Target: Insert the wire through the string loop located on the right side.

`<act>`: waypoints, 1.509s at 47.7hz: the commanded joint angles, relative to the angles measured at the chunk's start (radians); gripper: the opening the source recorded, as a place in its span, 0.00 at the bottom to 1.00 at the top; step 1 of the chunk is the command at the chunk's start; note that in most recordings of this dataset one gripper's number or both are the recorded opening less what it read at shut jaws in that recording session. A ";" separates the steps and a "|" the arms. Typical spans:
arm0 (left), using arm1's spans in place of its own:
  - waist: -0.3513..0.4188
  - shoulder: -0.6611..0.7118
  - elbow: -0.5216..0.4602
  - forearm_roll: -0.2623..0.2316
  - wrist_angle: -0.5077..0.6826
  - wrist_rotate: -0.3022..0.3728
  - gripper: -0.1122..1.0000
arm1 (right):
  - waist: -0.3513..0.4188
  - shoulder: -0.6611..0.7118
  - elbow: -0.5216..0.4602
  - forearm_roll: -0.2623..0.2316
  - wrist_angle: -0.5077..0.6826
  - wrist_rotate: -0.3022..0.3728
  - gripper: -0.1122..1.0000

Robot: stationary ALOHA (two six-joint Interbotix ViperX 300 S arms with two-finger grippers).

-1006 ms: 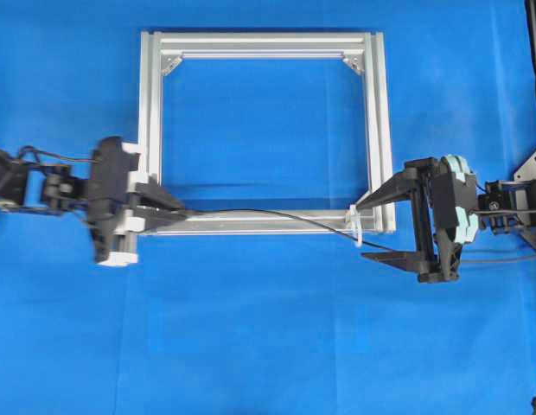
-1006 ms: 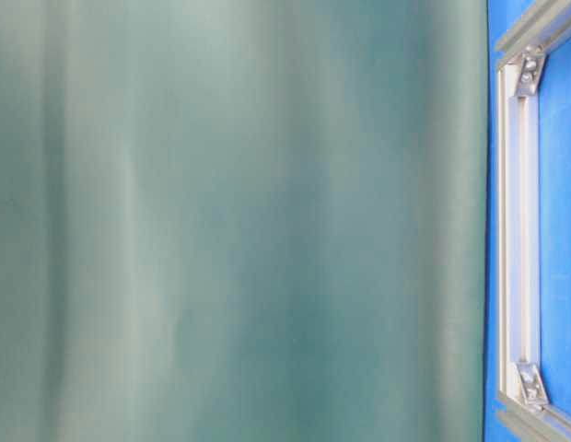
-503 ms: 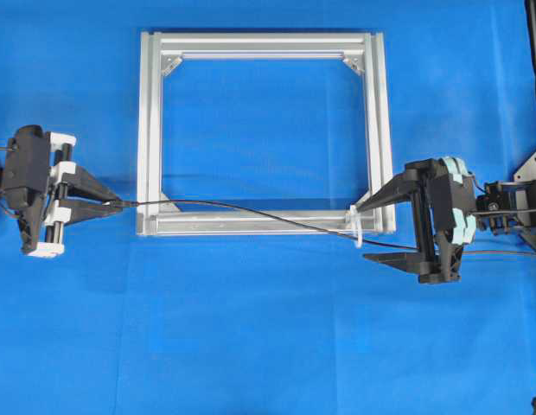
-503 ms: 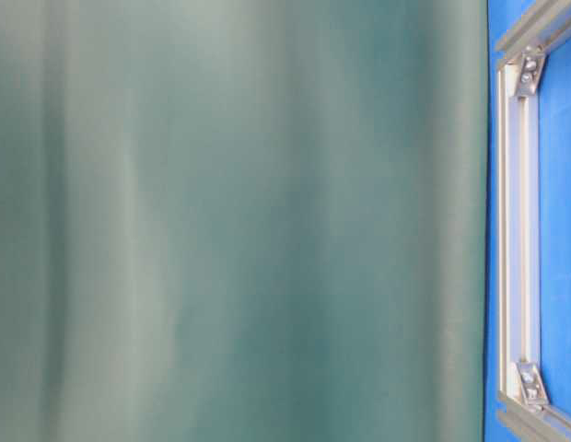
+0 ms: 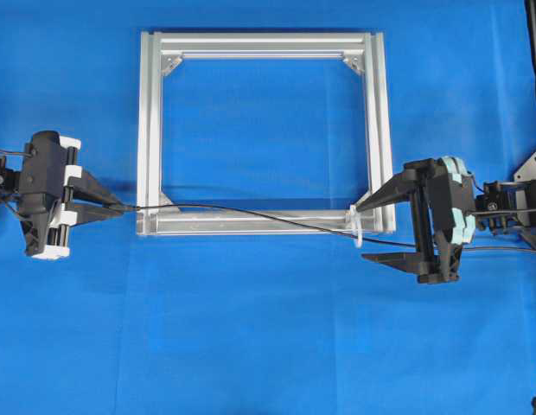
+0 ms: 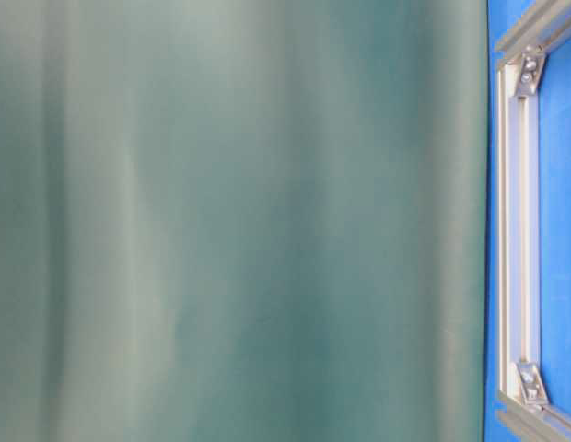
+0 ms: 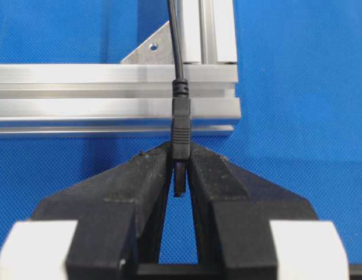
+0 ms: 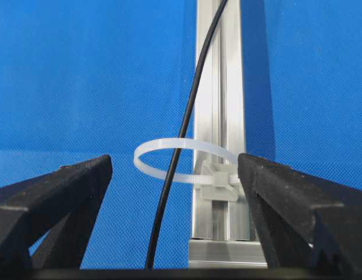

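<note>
The wire (image 7: 180,111) is pinched at its plug tip by the left gripper (image 7: 180,172), clear of the frame (image 5: 147,130) so it is kept taut. It is already threaded through the string loop (image 8: 181,160) at the frame's right corner. The right gripper (image 8: 175,175) is spread wide around the loop, ready to take the wire.

Wire (image 8: 182,146) runs through string loop (image 8: 169,157) beside frame (image 8: 219,87).

black grippers (image 5: 121,207), seemingly white-padded

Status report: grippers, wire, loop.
Left gripper shut on wire plug. Right gripper open, flanking string loop. Wire runs through loop. Nothing obstructing.
</note>
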 commanded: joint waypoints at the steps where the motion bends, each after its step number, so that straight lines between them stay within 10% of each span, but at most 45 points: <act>1: -0.002 -0.008 -0.012 0.002 -0.002 -0.002 0.17 | 0.002 -0.015 -0.015 -0.002 -0.003 0.000 0.96; 17: 0.005 -0.015 -0.008 0.002 0.006 -0.003 0.88 | 0.002 -0.018 -0.018 -0.002 0.008 0.000 0.96; 47: 0.014 -0.321 -0.092 0.002 0.218 0.002 0.84 | -0.058 -0.311 -0.101 -0.002 0.296 -0.101 0.96; 72: 0.017 -0.364 -0.094 0.002 0.222 0.000 0.85 | -0.071 -0.319 -0.106 -0.002 0.316 -0.114 0.96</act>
